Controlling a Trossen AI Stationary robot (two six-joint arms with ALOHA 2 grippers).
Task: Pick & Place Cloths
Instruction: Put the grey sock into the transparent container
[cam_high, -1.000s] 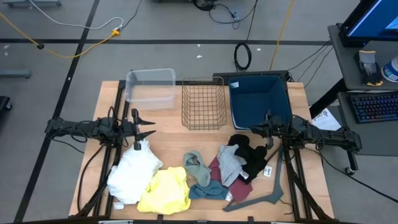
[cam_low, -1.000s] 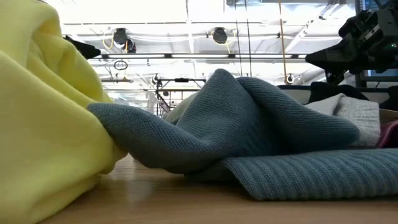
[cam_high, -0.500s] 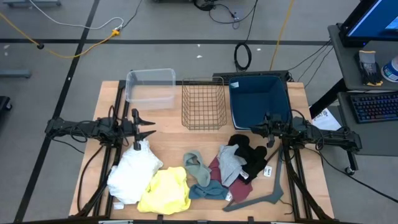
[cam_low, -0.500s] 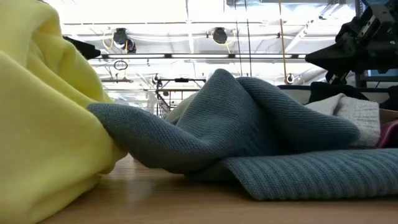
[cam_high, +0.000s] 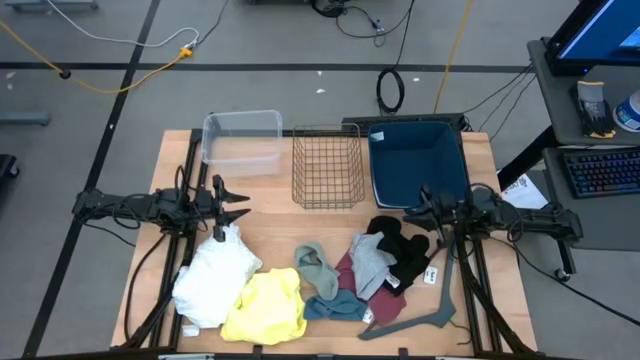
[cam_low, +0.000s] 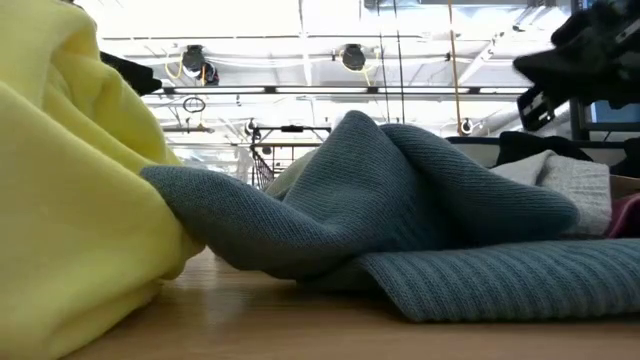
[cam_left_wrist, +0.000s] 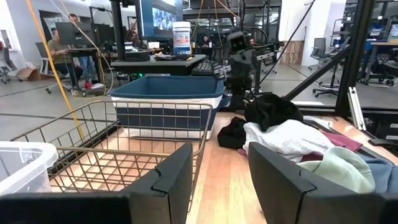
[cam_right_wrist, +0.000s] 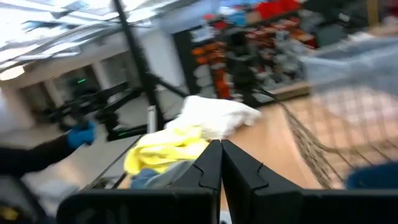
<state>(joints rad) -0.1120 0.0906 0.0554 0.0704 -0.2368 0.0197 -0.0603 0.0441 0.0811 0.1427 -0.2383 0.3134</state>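
1. I am working at a wooden table (cam_high: 270, 200) standing on a grey floor crossed by cables, with a desk and keyboard (cam_high: 603, 170) off at three o'clock.
2. The cloths are lying along the near half of the table: a white garment (cam_high: 215, 280) at eight o'clock, a yellow one (cam_high: 268, 308) touching it, then a grey-green piece (cam_high: 316, 264), a blue knit (cam_high: 335, 305), a maroon piece (cam_high: 352, 283), a light grey one (cam_high: 372, 262) and a black one (cam_high: 400, 252) toward five o'clock.
3. A dark grey hanger (cam_high: 432, 310) is lying just beside that heap, at the near right corner.
4. Along the far edge, a clear plastic bin (cam_high: 243, 141) is sitting at eleven o'clock, a wire basket (cam_high: 327, 166) at twelve and a blue bin (cam_high: 418, 164) at one.
5. My left gripper (cam_high: 236, 202) is hovering at nine o'clock, just above the white garment, its fingers (cam_left_wrist: 163, 183) standing partly apart and holding nothing.
6. My right gripper (cam_high: 417, 203) is hanging at three o'clock, between the blue bin and the black cloth, with its fingers (cam_right_wrist: 208, 168) pressed together and empty.
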